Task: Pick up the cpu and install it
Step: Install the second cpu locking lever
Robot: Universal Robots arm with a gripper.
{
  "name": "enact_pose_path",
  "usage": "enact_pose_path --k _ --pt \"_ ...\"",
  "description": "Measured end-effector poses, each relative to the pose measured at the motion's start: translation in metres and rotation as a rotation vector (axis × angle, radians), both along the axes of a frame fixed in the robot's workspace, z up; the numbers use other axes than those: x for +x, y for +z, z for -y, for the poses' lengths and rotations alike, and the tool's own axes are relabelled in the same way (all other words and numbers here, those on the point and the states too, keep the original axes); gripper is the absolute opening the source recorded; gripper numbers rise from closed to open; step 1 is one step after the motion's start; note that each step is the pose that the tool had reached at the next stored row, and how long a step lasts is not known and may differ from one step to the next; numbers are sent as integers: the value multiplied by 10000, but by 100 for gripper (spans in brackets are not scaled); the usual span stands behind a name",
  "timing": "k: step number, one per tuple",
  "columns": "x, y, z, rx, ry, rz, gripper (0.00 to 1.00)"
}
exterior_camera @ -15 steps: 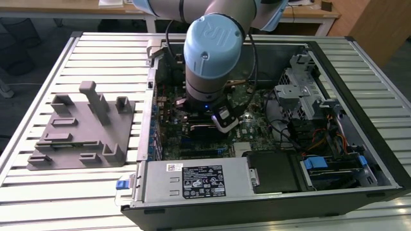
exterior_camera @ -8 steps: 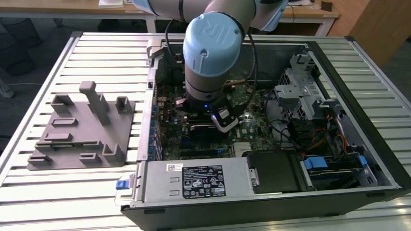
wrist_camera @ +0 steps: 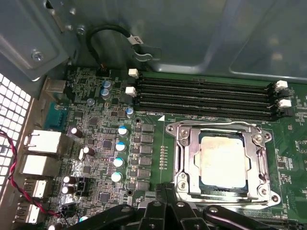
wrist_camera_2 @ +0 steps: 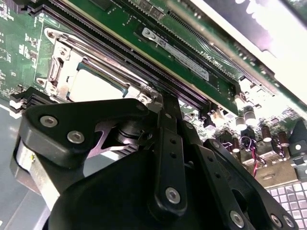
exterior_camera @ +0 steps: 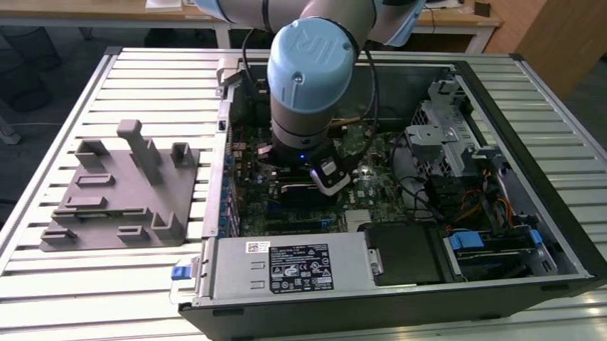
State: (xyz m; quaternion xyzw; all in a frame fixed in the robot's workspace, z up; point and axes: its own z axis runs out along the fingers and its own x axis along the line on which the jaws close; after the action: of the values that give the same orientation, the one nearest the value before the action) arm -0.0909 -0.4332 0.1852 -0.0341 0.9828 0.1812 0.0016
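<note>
The cpu (wrist_camera: 221, 160), a flat square chip with a silvery-beige top, lies inside the open metal socket frame (wrist_camera: 178, 158) on the green motherboard; in the second wrist view the cpu (wrist_camera_2: 93, 86) shows just past the black gripper links. My gripper (wrist_camera: 165, 199) hangs low over the board beside the socket's edge, apart from the chip. In the exterior view the gripper (exterior_camera: 328, 179) is down inside the open computer case (exterior_camera: 531, 142), under the arm's blue-capped wrist.
Black memory slots (wrist_camera: 206, 96) run along the far side of the socket. A grey fixture with upright posts (exterior_camera: 114, 199) lies on the slatted table at the exterior view's left. A power supply (exterior_camera: 284, 266) and drive cages (exterior_camera: 455, 135) crowd the case.
</note>
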Motion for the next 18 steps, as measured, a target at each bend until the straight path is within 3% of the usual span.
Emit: enact_pose_path --k 7,18 --pt "-10 3 0 1 1 1 11" --pt "-14 68 1 -2 0 -1 11"
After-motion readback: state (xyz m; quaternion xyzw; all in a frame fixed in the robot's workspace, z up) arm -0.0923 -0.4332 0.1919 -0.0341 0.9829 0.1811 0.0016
